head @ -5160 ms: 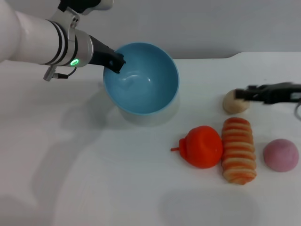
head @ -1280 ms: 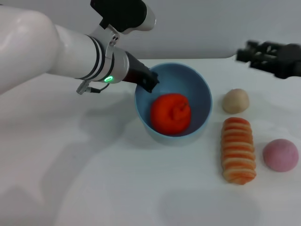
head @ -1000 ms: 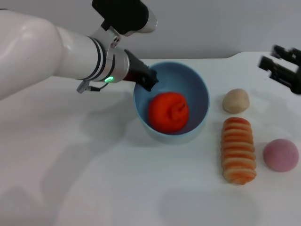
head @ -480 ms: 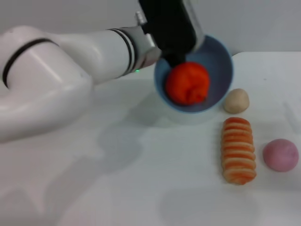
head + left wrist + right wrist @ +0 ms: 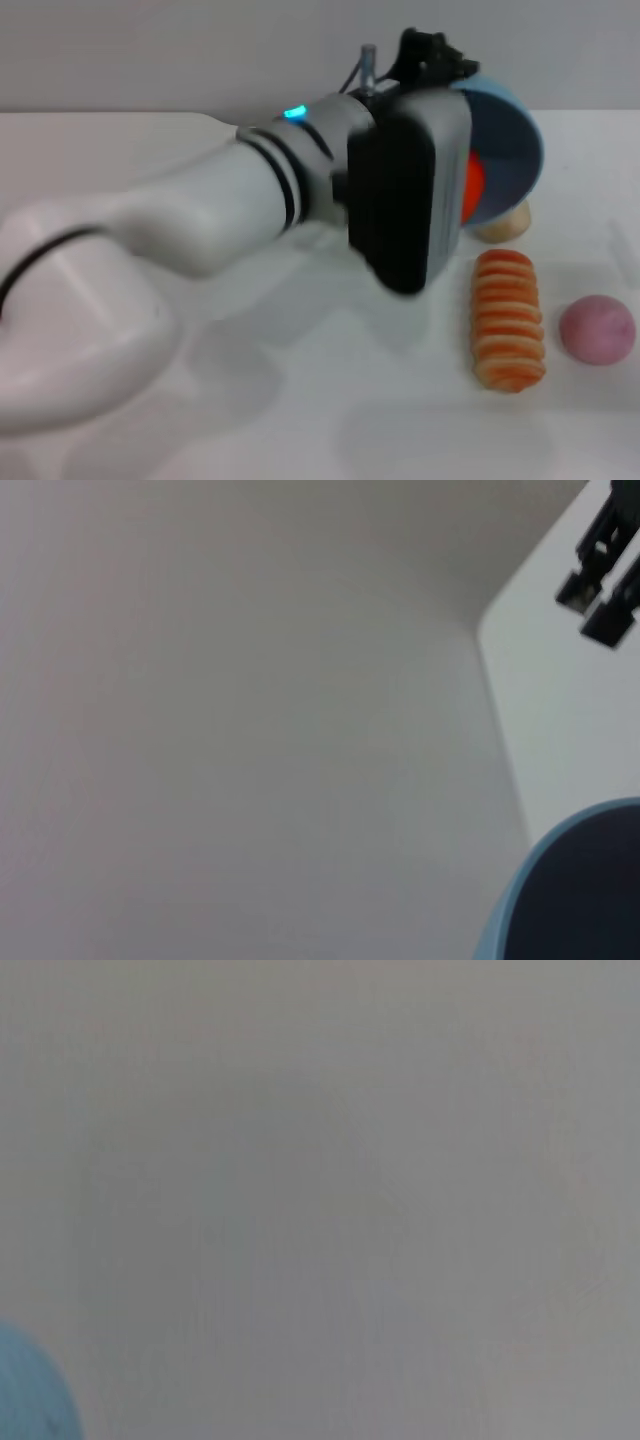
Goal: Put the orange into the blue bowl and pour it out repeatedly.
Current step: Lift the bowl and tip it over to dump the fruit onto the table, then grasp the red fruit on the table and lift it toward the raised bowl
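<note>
The left arm (image 5: 250, 200) reaches across the white table (image 5: 250, 420) from the near left toward the far right, its wrist and a black camera block filling the middle of the head view. At its end the left gripper (image 5: 432, 55) holds the blue bowl (image 5: 510, 140) by the rim, lifted off the table and tipped steeply so its opening faces the near left. The orange (image 5: 473, 185) sits inside the tilted bowl, only a sliver of it visible past the black block. Under the bowl's lower edge a small beige ball (image 5: 505, 225) rests on the table. Nearer, a striped bread loaf (image 5: 508, 318) lies lengthwise, and a pink ball (image 5: 597, 329) sits just to its right. In the left wrist view a curved piece of the bowl's rim (image 5: 570, 890) shows, with the right gripper (image 5: 605, 565) far off beyond it, raised over the white table; I cannot tell whether it is wide or narrow.
</note>
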Controlling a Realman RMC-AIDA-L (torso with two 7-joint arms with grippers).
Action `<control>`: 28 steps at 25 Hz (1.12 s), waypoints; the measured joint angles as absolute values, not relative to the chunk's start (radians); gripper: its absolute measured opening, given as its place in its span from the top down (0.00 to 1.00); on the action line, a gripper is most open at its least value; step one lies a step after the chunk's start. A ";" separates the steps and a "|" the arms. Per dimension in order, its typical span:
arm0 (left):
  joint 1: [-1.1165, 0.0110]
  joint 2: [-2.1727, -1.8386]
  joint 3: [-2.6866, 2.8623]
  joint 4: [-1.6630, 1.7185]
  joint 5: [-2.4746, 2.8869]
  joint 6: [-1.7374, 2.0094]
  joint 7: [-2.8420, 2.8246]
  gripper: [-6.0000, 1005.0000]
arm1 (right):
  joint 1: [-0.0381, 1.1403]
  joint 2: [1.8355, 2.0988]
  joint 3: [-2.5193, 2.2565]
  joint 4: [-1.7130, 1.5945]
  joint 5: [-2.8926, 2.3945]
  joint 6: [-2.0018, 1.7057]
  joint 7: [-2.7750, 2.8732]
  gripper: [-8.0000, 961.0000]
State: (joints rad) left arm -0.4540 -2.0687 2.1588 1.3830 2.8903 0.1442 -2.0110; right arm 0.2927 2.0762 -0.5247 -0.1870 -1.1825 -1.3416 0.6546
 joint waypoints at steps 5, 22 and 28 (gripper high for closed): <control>-0.379 -2.070 2.230 1.364 2.890 -0.044 -1.789 1.00 | 0.299 2.078 -0.523 -0.178 -1.182 -1.346 0.635 0.45; -0.315 -2.076 2.251 1.295 2.624 -0.330 -1.632 1.00 | 0.304 2.072 -0.503 -0.175 -1.161 -1.332 0.779 0.45; -0.352 -2.070 2.115 1.343 2.233 -0.128 -1.647 1.00 | 0.296 2.065 -0.510 -0.282 -1.221 -1.317 1.022 0.45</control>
State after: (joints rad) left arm -0.3517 -2.0702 2.1149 1.3426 2.2335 -0.1277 -1.6474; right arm 0.2955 2.0652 -0.5103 -0.2820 -1.2206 -1.3174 1.0219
